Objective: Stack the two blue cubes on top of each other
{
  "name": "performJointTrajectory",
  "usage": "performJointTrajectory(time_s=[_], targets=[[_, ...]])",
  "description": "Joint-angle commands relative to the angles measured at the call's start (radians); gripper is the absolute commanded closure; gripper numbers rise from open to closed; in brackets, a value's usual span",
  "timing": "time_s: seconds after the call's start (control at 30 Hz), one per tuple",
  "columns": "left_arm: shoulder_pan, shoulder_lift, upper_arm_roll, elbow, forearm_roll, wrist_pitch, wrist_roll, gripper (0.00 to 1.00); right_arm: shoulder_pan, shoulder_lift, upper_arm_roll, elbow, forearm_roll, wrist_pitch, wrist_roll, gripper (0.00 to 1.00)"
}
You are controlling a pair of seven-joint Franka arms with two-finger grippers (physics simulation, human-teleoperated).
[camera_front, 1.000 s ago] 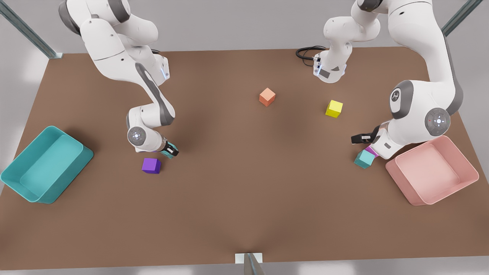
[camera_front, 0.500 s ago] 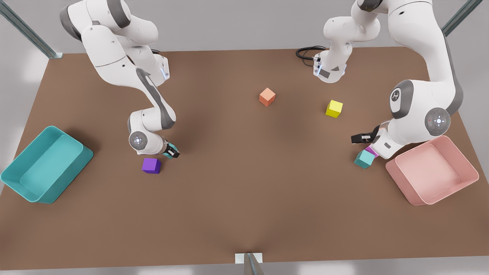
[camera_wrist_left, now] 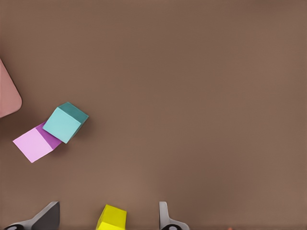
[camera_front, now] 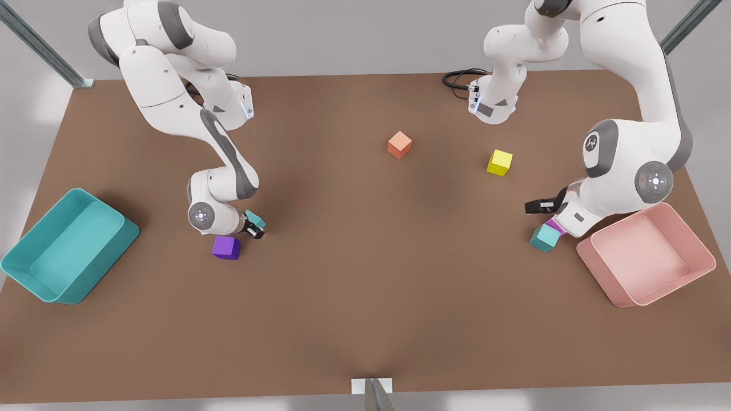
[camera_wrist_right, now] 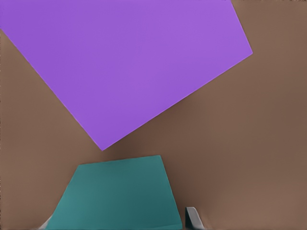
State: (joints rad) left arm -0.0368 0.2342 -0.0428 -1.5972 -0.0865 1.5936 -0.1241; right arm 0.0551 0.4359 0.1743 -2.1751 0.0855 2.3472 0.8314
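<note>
Teal between dark fingers: the right gripper (camera_front: 253,224), on the front view's left, has its open fingers around one blue cube (camera_front: 255,218) just beside the purple cube (camera_front: 226,247) and has not yet gripped it. The step in hand looks like lowering to the grasp; the lift comes after, and doing it well means rising straight up before turning toward the second blue cube (camera_front: 544,237), so the held one does not clip its purple neighbour. That second cube sits well apart on the front view's right, near the pink bin (camera_front: 685,274), where the left gripper (camera_front: 539,206) waits with fingers spread. The left wrist view shows what the front view half hides: a pale pink cube (camera_wrist_left: 32,143) touching the second blue cube. The right wrist view shows the first blue cube between the open fingertips (camera_wrist_right: 192,216).
</note>
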Motion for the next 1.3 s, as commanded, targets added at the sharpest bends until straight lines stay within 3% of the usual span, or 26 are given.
performJointTrajectory(time_s=[0.0, 0.1, 0.23, 0.33, 0.57, 0.7, 0.83, 0.9, 0.93, 1.0, 1.2, 1.27], targets=[[0.0, -0.001, 0.0, 0.0, 0.001, -0.001, 0.0, 0.0, 0.0, 0.0, 0.001, 0.001, 0.002, 0.003, -0.017, 0.21], [0.0, -0.001, 0.0, 0.0, 0.001, -0.001, 0.0, 0.0, 0.002, -0.002, 0.007, 0.026, 0.002, -0.008, -0.014, 0.41], [0.0, -0.001, 0.0, 0.0, 0.001, -0.001, -0.002, 0.0, 0.008, -0.009, 0.04, 0.1, 0.083, -0.091, -0.009, 0.4], [0.0, -0.001, 0.0, 0.0, 0.002, -0.001, -0.002, 0.0, 0.109, 0.004, 0.056, 0.179, 0.218, -0.091, 0.046, 0.4], [0.0, -0.001, 0.0, 0.0, 0.001, -0.001, 0.0, 0.0, 0.387, 0.405, 0.048, 0.782, 0.221, -0.055, 0.629, 0.39], [0.0, -0.001, 0.0, 0.0, 0.002, -0.001, 0.0, 0.0, 0.558, 0.534, -0.082, 0.978, 0.218, -0.046, 0.767, 0.39], [0.0, -0.001, 0.0, 0.0, 0.002, -0.003, 0.001, 0.0, 0.678, 0.569, -0.187, 1.006, 0.212, -0.028, 0.811, 0.39], [0.0, -0.001, 0.0, 0.0, 0.002, -0.001, 0.003, 0.0, 0.678, 0.581, -0.187, 1.012, 0.212, -0.011, 0.811, 0.39], [0.0, -0.001, 0.0, 0.0, 0.002, -0.001, 0.003, 0.0, 0.678, 0.586, -0.185, 1.023, 0.212, -0.012, 0.811, 0.34], [0.006, 0.0, 0.0, 0.0, 0.004, -0.003, 0.003, 0.0, 0.678, 0.587, -0.185, 1.023, 0.212, -0.012, 0.811, 0.0], [0.109, 0.059, 0.001, 0.0, 0.033, 0.011, 0.147, 0.0, 0.674, 0.578, -0.184, 1.045, 0.217, -0.023, 0.811, 0.0], [0.21, 0.112, 0.001, -0.003, 0.025, 0.156, 0.488, 0.0, 0.652, 0.561, -0.182, 1.038, 0.226, -0.045, 0.81, 0.0]])
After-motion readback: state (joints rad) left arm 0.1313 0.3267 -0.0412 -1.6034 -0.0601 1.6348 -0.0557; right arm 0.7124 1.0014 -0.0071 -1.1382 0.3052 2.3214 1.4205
